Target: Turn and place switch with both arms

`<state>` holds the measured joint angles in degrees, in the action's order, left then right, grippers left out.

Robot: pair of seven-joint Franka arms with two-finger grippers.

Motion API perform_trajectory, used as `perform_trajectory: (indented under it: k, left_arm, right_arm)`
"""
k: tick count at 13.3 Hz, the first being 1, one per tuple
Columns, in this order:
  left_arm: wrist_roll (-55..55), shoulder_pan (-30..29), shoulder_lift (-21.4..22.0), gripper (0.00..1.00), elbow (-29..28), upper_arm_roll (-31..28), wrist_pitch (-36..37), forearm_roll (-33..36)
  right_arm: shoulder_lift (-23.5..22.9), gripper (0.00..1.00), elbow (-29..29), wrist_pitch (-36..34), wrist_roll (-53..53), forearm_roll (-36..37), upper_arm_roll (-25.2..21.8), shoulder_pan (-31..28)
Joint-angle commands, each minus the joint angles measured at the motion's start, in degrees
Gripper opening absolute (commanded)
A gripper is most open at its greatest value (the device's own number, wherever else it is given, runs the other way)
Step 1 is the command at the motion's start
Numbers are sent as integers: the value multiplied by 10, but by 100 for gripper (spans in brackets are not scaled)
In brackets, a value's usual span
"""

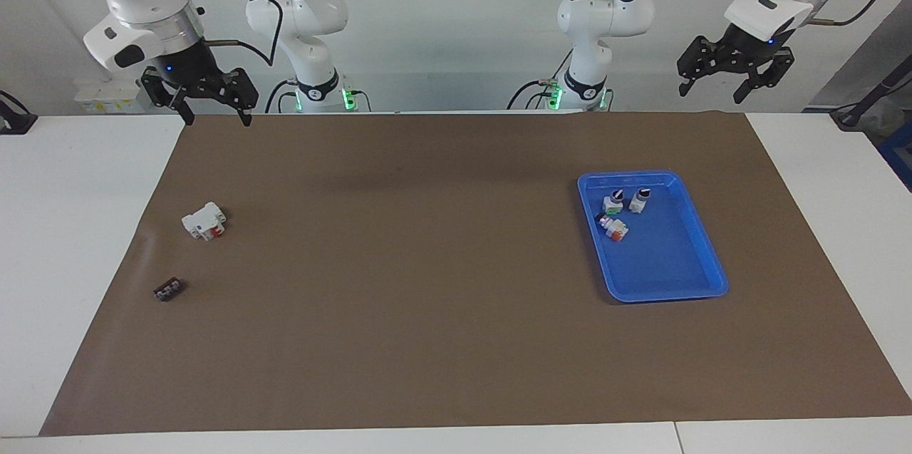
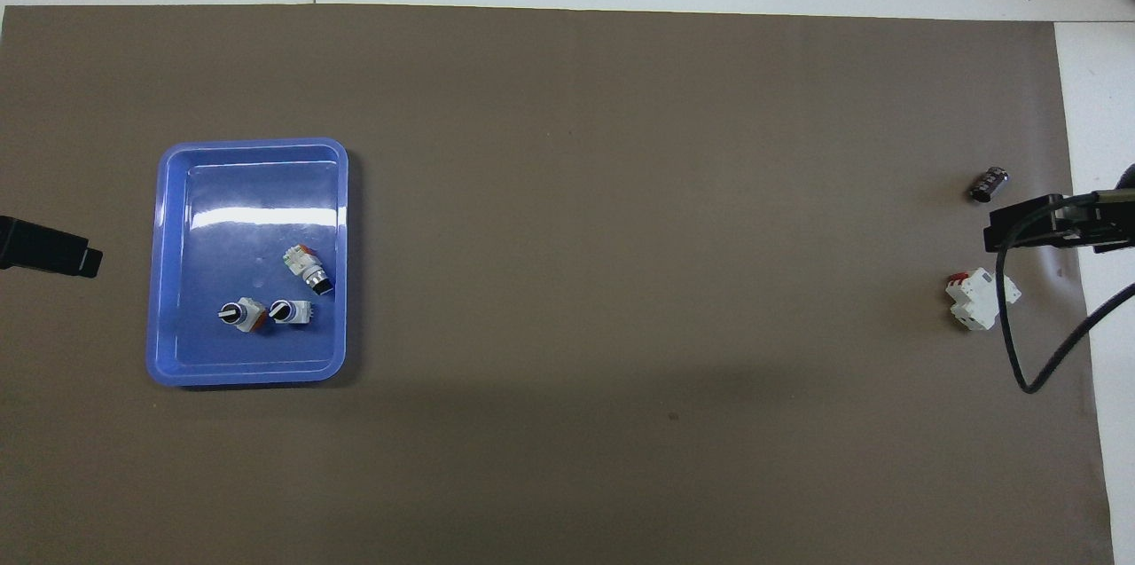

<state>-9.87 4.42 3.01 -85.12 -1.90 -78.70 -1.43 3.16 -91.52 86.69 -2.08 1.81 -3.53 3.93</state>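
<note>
Three switches [image 1: 617, 214] sit in the blue tray [image 1: 702, 254]; left gripper [image 1: 714, 87] and right gripper [image 1: 216, 115] both hang up high, fingers apart, empty

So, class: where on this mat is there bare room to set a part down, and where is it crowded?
Bare: the wide brown mat between the blue tray and the white block. Also bare: the half of the tray farther from the robots. Crowded: the tray end nearer the robots, holding three switches.

Both grippers [image 1: 714, 85] [image 1: 217, 114] raised, open-jawed
</note>
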Motion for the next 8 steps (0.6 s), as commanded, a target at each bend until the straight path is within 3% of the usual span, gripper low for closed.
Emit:
perform_trajectory:
  k: [1,8]
  left_arm:
    - [-1,-10,13,100,-15,6,-5,11]
    - [28,-17,27,100,-44,10,-16,19]
  right_arm:
    - [14,100,-16,8,6,-8,2,-3]
    - [14,100,-16,8,6,-8,2,-3]
